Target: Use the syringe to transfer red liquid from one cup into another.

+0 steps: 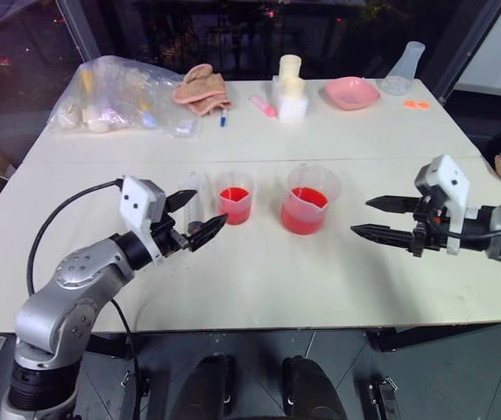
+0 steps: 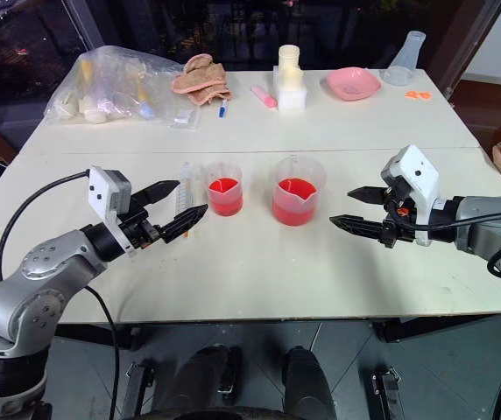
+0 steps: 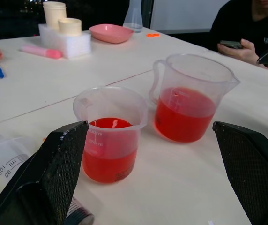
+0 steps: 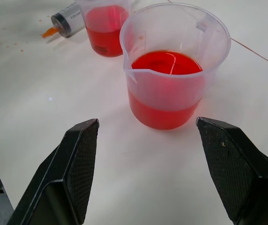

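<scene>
syringe (image 2: 184, 189) lying just left of smaller cup (image 2: 223, 194), larger cup (image 2: 297, 201) to its right, on table (image 2: 259, 271)

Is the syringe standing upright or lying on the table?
Lying flat: the syringe rests on its side on the table, beside the smaller cup.

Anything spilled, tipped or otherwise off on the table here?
Small orange specks dot the table near the syringe tip, like stray drops. The syringe lies flat beside the small cup. Both cups stand upright.

The syringe (image 3: 5, 159) barrel carries printed scale marks reading "100" and "90" with "ml". The smaller cup (image 3: 109, 133) bears faint raised graduation lettering, too small to read.
</scene>
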Robot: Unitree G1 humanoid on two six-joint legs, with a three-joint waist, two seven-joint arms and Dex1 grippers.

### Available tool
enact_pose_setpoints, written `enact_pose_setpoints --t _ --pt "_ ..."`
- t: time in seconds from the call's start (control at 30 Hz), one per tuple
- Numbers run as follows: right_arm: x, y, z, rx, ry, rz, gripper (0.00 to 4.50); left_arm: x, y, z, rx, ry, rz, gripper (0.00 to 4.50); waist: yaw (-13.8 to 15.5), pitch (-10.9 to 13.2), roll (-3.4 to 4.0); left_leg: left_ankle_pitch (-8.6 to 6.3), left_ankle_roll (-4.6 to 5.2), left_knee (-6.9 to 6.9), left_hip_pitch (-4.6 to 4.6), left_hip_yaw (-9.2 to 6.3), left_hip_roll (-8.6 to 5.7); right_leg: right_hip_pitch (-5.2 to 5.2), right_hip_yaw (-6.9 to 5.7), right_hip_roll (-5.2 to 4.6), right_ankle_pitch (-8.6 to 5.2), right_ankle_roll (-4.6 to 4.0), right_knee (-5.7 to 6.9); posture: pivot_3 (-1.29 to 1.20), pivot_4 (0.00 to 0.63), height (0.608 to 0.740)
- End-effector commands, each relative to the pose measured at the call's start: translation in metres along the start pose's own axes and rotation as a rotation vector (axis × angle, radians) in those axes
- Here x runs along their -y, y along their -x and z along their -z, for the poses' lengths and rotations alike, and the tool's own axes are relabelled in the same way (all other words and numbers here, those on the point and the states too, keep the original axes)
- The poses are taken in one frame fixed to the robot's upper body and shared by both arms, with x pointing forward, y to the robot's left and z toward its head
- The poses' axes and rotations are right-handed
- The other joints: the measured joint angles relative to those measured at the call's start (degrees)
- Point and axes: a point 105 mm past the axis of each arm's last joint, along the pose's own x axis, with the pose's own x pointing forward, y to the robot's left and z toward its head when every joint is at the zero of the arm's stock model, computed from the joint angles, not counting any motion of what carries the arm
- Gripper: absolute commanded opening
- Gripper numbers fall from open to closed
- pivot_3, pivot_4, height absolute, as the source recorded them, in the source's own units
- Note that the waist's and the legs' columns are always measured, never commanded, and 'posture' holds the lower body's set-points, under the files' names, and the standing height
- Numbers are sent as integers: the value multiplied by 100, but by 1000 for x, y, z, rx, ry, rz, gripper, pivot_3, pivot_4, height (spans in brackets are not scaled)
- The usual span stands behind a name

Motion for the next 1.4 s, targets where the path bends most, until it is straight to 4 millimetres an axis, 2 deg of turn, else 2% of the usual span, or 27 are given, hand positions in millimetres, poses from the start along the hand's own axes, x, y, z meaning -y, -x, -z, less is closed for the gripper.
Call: enact_pose_setpoints --t 0.03,0.23,0.47,0.7,0.8,0.93,1.2,1.37,1.4 --pt "-3 2 -12 31 41 -3 3445 1 1 -15 52 -23 9 4493 0 0 0 0 0 0 0 0 0 0 0 0 0 0 0 0 150 740" --pt "-2 -1 -12 36 43 -10 3445 -2 2 -22 49 -45 28 4493 -6 0 0 0 0 0 0 1 0 0 0 0 0 0 0 0 150 740" --pt "3 0 -13 35 55 -13 3445 -5 18 -20 -20 -41 102 4493 -7 1 -1 0 0 -2 -1 3 1 -4 3 0 0 0 0 0 150 740" --pt "3 -5 -16 39 70 -19 3445 -14 26 -19 -92 -54 120 4493 -4 1 0 -1 -1 -9 0 4 1 -6 6 -2 -1 -1 -3 0 150 740" --pt "0 -10 -17 47 74 -34 3445 -30 26 -31 -75 -45 49 4493 -6 1 -1 -1 -1 -15 -1 5 1 -10 6 -3 0 -1 -4 0 150 740" --pt "0 -11 -18 55 72 -37 3445 -34 27 -32 -114 -55 29 4493 -9 2 -1 -1 0 -21 -1 9 1 -16 8 -2 0 -1 -3 0 150 740" --pt "1 -11 -22 67 68 -34 3445 -37 19 -45 -85 -42 0 4493 -4 2 -2 1 -2 -45 0 14 1 -27 12 -2 1 2 -5 0 150 740" --pt "3 -10 -27 73 79 -38 3445 -54 2 -71 -55 -2 -109 4493 10 4 -7 2 -3 -43 0 14 1 -27 10 0 12 21 -4 0 150 740" --pt "4 -11 -29 75 84 -40 3445 -63 -2 -81 -25 45 -158 4493 3 4 -7 3 -3 -41 0 14 0 -26 10 0 13 23 -4 0 150 740"
